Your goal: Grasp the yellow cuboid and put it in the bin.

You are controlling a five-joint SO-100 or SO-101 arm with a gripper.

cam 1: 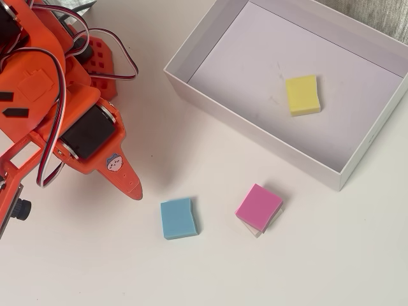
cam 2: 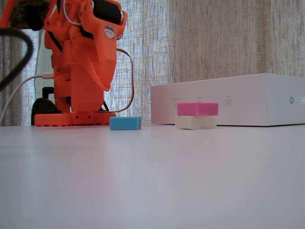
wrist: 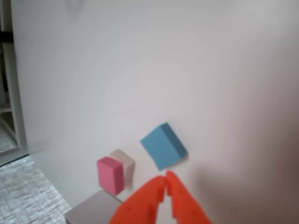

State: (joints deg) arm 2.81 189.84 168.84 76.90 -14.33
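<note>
Inside the bin (cam 1: 191, 62), on its pale floor toward the right half in the overhead view, the yellow cuboid (cam 1: 302, 95) is lying flat, clear of the walls. The bin is sitting on the white table (cam 1: 306, 268), with its near wall running diagonally across the overhead view. In front of that wall, the pink block (cam 1: 258, 205) is resting on top of a whitish block (cam 2: 195, 122), and the blue block (cam 1: 178, 218) is lying on the table to their left, apart from them. The orange arm is filling the upper left of the overhead view, and its pincer (wrist: 166, 179) is hanging above the table with its two tips pressed together, gripping nothing; in the wrist view the tips are pointing just below the blue block.
</note>
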